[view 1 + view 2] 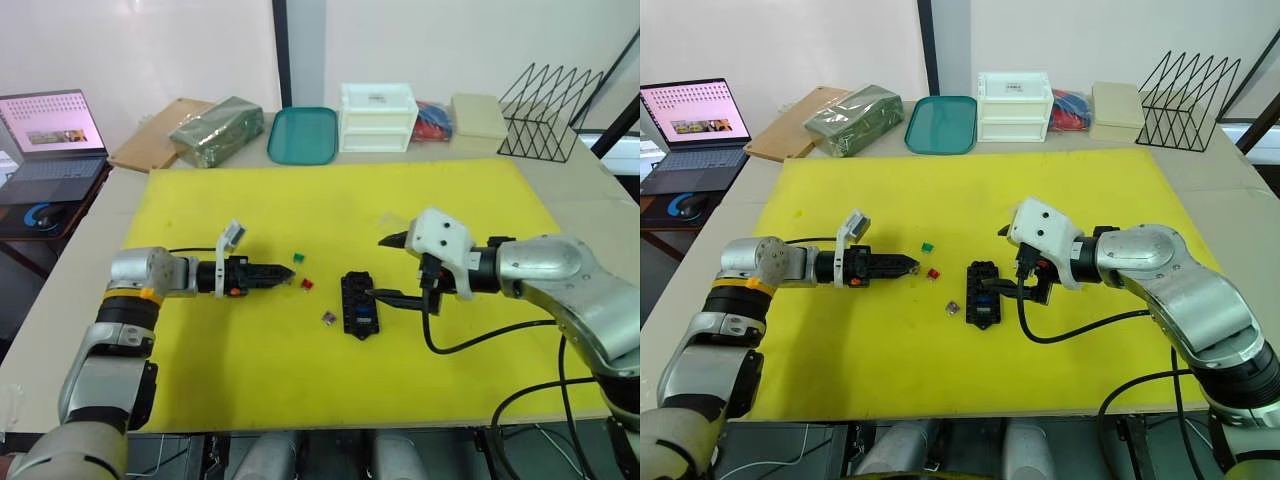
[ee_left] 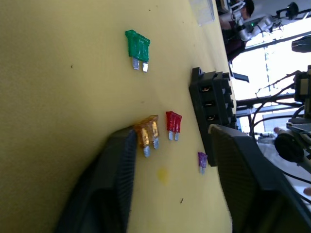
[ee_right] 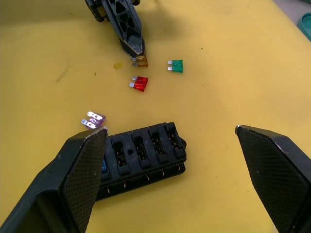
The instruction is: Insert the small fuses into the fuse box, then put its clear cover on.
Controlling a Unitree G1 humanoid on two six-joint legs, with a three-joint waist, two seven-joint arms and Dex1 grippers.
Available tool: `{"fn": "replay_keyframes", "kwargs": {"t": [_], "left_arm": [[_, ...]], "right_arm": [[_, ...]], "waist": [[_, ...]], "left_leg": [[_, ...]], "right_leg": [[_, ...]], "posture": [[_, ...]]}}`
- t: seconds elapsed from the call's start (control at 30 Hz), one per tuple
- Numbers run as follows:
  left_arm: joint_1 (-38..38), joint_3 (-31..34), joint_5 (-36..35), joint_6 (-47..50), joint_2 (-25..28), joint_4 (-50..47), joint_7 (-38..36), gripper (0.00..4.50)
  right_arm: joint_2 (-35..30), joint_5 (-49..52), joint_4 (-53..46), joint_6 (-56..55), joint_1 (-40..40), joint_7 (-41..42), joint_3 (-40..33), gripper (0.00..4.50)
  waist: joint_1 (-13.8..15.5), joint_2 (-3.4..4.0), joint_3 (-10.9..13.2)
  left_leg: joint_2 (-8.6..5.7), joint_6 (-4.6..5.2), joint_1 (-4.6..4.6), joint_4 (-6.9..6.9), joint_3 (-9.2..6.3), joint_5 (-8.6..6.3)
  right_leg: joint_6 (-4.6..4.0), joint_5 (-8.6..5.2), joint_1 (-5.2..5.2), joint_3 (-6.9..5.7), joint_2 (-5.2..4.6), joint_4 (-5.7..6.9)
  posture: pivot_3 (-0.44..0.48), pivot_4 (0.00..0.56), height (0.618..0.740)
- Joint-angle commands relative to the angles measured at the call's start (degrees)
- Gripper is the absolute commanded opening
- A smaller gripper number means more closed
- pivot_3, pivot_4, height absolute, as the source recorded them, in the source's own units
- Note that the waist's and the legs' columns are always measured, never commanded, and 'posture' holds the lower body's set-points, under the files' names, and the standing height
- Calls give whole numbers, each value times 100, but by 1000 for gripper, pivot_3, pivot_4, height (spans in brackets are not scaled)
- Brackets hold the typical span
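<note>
Four fuses lie loose; the open left gripper [image 2: 170,184] reaches the amber fuse [image 2: 147,134], the open right gripper [image 3: 175,174] straddles the fuse box [image 3: 141,158]; next, pinch it.

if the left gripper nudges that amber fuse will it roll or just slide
The amber fuse lies flat on the yellow mat, so it would probably slide or spin, not roll. It looks tiny beside the left gripper, so likely very light and easily flicked away.
</note>
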Motion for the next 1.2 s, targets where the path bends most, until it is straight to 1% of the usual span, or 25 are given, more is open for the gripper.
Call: {"fn": "replay_keyframes", "kwargs": {"t": [0.03,0.1,0.13,0.37,0.47,0.53,0.63,0.73,0.83,0.97,1.07,1.17,1.2], "left_arm": [[122,-154,107,-44,31,-69,-70,943],[144,-171,148,-69,60,-74,-96,268],[156,-184,162,-79,72,-91,-107,7],[165,-189,155,-223,153,-302,-275,7],[420,-36,70,-1011,254,-1078,-638,7],[576,19,-12,-1303,314,-1527,-819,7],[975,253,-396,-1884,270,-2863,-1121,7],[1186,245,-490,-2204,162,-3649,-1011,7],[1363,148,-431,-2584,35,-4196,-852,7],[1470,36,-359,-2856,-59,-4533,-655,7],[1477,-6,-404,-2906,-127,-4704,-475,0],[1451,-65,-385,-2997,-123,-4750,-428,0],[1446,-78,-382,-3025,-117,-4736,-425,0]], "right_arm": [[-106,-52,-192,-48,-6,11,-36,4500],[-106,-77,-175,-64,-15,23,-21,4500],[-105,-94,-163,-78,-19,29,-10,4500],[-66,-161,-101,-124,-87,52,50,4500],[22,81,-117,111,-180,73,-73,4500],[87,293,-133,316,-244,73,-170,4500],[492,1408,-104,1557,-624,-71,-678,4500],[880,2331,53,2532,-975,-277,-1199,4500],[1213,2918,253,3236,-1235,-603,-1627,4500],[1286,3251,287,3556,-1342,-859,-1751,4500],[1349,3511,347,3704,-1382,-996,-1815,3842],[1349,3684,360,3777,-1410,-1103,-1760,2845],[1355,3728,375,3785,-1422,-1143,-1744,2845]], "waist": [[-21,0,0],[-22,0,0],[-24,1,0],[-26,1,-1],[-36,1,0],[-32,0,0],[-32,0,0],[-19,0,0],[-23,0,0],[-23,0,0],[-29,0,0],[-27,0,0],[-27,0,0]], "left_leg": [[0,0,0,-1,0,0],[1,0,0,-2,0,0],[1,0,1,-2,0,0],[2,0,1,-2,0,0],[2,0,0,-3,1,0],[5,0,-1,-4,2,0],[6,-1,-3,-4,3,0],[7,-1,-2,-4,1,0],[6,0,-1,-4,1,0],[6,0,-1,-6,1,0],[6,0,0,-6,3,0],[7,0,0,-6,2,0],[6,0,0,-6,3,0]], "right_leg": [[0,0,0,0,0,0],[0,0,-1,0,1,0],[0,0,-2,0,1,1],[0,0,-2,1,1,1],[0,0,-4,2,1,1],[0,0,-5,3,1,0],[0,0,-5,4,-1,-2],[-1,0,-3,3,-1,-5],[-1,0,2,3,-1,-7],[-1,0,1,3,-1,-6],[0,0,1,3,-1,-6],[0,0,0,3,-1,-5],[-1,0,0,3,-1,-5]], "posture": [[0,150,740],[0,150,740],[0,150,740],[0,150,740],[0,150,740],[0,150,740],[0,150,740],[0,150,740],[0,150,740],[0,150,740],[0,150,740],[0,150,740],[0,150,740]]}}
